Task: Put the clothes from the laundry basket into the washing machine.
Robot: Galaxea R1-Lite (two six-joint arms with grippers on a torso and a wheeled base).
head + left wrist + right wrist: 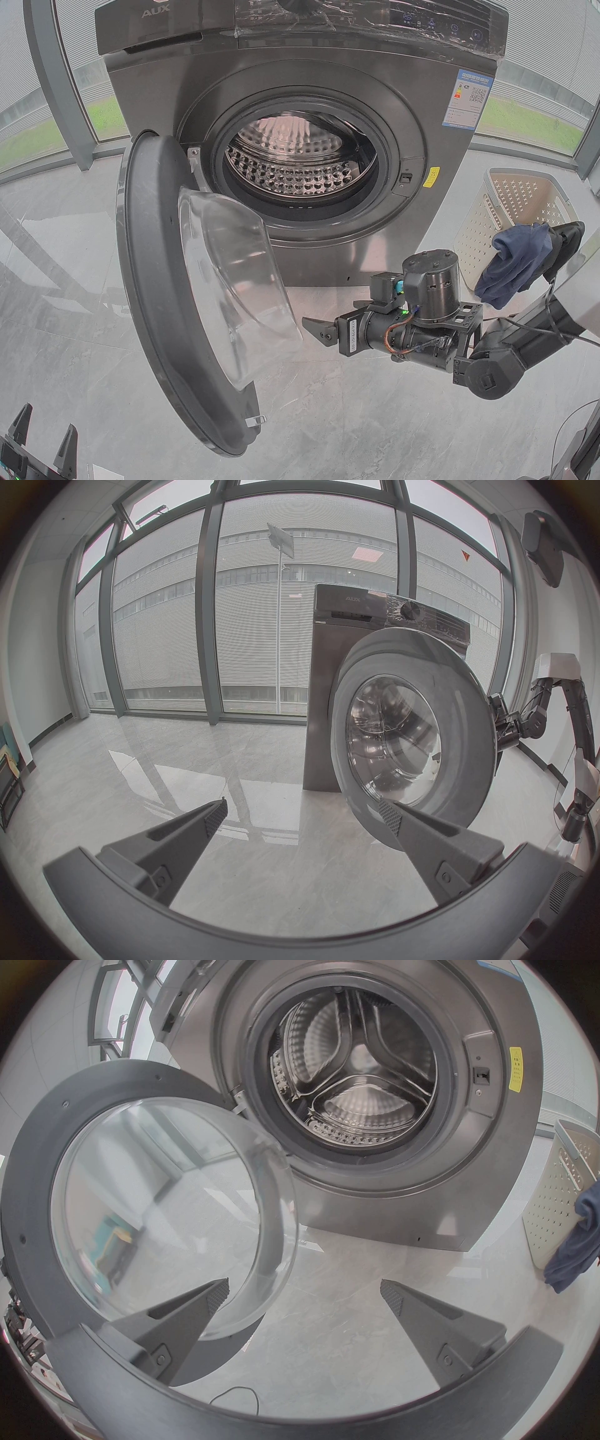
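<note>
Where the clothes lie: dark blue garment (515,262) draped over the laundry basket (524,194) rim, right edge of the head view, judged within reach.
Washing machine (156,87): door (156,281) swung wide, drum (300,162) exposed for loading.
Right pincer (314,331): spread, holding nothing, low centre, pointing toward the door, not the laundry basket.
Left pincer (44,431): spread, holding nothing, lower left corner.
</note>
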